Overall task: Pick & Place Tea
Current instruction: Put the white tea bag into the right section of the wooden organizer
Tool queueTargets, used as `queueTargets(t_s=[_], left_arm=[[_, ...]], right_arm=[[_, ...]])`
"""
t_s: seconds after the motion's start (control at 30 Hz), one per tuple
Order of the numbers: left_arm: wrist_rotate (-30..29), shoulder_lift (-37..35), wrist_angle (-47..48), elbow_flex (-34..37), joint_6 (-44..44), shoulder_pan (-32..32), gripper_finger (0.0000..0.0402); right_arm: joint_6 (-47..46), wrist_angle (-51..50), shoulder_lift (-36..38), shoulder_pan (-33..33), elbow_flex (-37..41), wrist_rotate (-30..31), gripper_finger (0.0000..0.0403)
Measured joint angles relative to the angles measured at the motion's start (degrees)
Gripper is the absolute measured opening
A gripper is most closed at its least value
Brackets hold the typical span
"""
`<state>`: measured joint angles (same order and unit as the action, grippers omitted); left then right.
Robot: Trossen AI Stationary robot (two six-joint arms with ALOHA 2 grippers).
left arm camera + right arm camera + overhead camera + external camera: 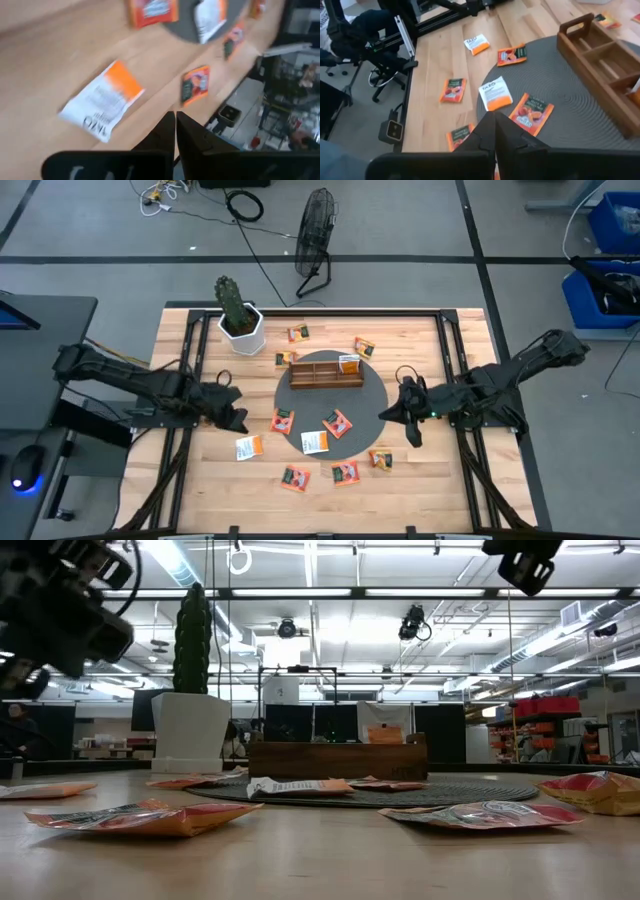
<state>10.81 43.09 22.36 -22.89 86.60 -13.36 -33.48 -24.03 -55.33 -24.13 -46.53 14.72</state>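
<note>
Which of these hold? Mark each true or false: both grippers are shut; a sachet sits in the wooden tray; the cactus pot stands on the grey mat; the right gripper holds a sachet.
1. Both the left gripper and the right gripper are shut: true.
2. A tea sachet sits in the wooden tray: true.
3. The cactus pot stands on the grey mat: false, it stands on bare wood beside it.
4. The right gripper holds a sachet: false, its fingers are empty.

Both arms are dark, nearly black, built of jointed, angular segments. The left pincer (pixel 232 416) and the right pincer (pixel 403 418) each end in two slim, flat black fingers (pixel 186 135) that taper to narrow tips. A thin black cable loops beside the right arm's wrist.
</note>
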Motion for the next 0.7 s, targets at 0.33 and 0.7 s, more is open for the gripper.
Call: queueTargets(t_s=[0.33,0.7], left_arm=[[-7.54,0.08,3.62,0.92,17.49,-12.00,0.0151],[-12.27,8.51,1.21,0.89,31.60,-22.43,0.0247]], right_arm=[[-0.56,-1.09,0.00,-2.30,0.36,3.83,0.0000],[0.99,-2.52,-0.15,-2.28,0.36,6.89,0.0000]])
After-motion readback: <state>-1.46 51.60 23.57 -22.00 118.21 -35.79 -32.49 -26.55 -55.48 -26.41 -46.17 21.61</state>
